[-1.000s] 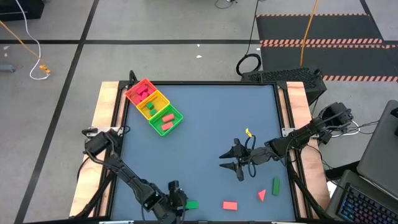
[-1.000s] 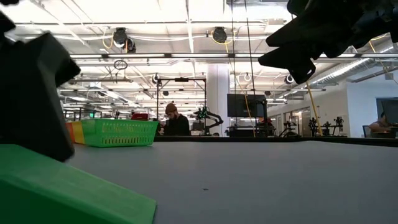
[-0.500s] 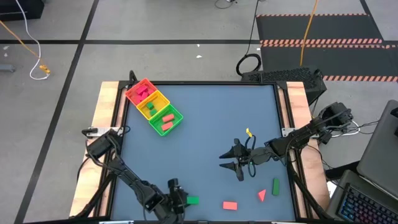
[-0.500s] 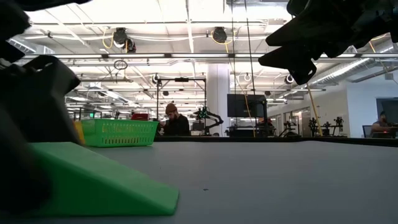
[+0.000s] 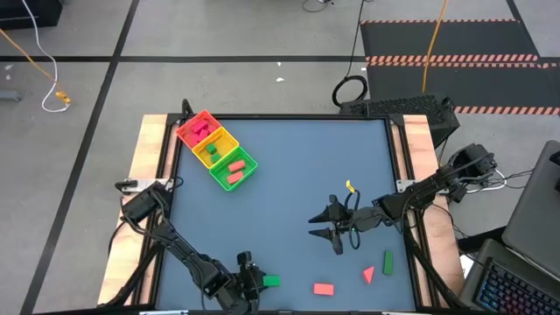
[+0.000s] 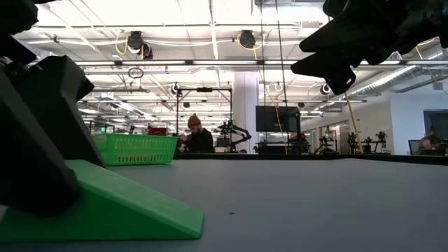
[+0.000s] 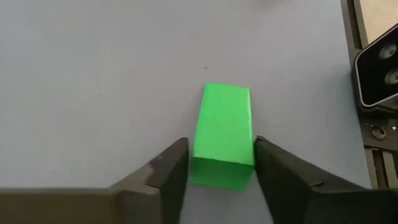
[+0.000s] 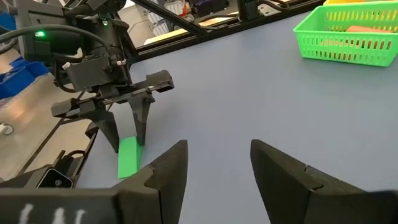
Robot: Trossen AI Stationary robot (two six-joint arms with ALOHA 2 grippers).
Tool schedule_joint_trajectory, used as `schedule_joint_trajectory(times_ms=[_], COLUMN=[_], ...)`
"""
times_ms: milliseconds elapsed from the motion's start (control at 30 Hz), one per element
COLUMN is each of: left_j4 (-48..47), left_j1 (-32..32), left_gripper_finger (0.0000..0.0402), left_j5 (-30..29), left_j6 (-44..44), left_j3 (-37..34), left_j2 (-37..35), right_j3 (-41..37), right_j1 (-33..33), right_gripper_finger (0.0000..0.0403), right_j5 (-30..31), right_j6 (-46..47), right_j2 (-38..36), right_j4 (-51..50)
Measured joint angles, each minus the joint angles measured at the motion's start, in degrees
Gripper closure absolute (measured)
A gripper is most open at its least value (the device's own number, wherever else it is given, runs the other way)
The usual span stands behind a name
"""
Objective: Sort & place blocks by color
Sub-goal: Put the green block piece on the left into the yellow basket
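Note:
A green wedge (image 7: 222, 134) lies flat near the table's near edge, also seen as the green wedge (image 5: 270, 281) and the green wedge (image 6: 126, 210). My left gripper (image 5: 255, 283) is closing on it. My right gripper (image 5: 322, 227) hovers open above mid-table, right of centre, touching nothing. A pink-red brick (image 5: 323, 288), a pink-red wedge (image 5: 368, 275) and a green brick (image 5: 388, 262) lie on the near right of the table. The tray (image 5: 216, 150) at the far left holds several blocks. My left gripper is closing on the green wedge at its two long sides (image 7: 252, 149), near its thick end, between the two fingers (image 7: 177, 168). The fingers come from above, slanting down, and lie along the wedge. The wedge rests flat on the table, its thin end (image 6: 196, 225) pointing away from the fingers.
The three-compartment tray (image 8: 354, 37) stands in the far-left corner, its green compartment (image 6: 133, 148) nearest the table's middle. Open blue table lies between the tray and both grippers. The low camera (image 7: 376, 74) sits at the table's near edge beside the wedge. A person sits in the room beyond the table.
My left gripper's fingers have settled on either side of the green wedge. The wedge has slid a little along the table toward its far edge and turned slightly, staying flat on the surface. My right gripper has kept still.

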Motion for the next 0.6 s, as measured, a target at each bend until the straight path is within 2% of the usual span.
schedule_joint_trajectory(times_ms=[100, 433, 600], left_j4=[0.04, -1.86, -8.36], left_j1=[-0.04, 0.77, 3.07], left_gripper_finger=[0.0273, 0.0275, 0.0275], left_j5=[-0.02, 0.00, -0.37], left_j6=[-0.29, -0.25, 0.71], left_j3=[0.00, 0.02, -0.09], left_j2=[-0.04, -0.27, -4.88], right_j3=[0.00, 0.00, 0.00], right_j1=[0.00, 0.00, 0.00], right_gripper_finger=[0.0232, 0.0232, 0.0232], right_j5=[0.00, 0.01, 0.53], right_j6=[0.02, -0.16, -0.17], right_j2=[0.00, 0.02, 0.02], right_j4=[0.00, 0.00, -0.10])
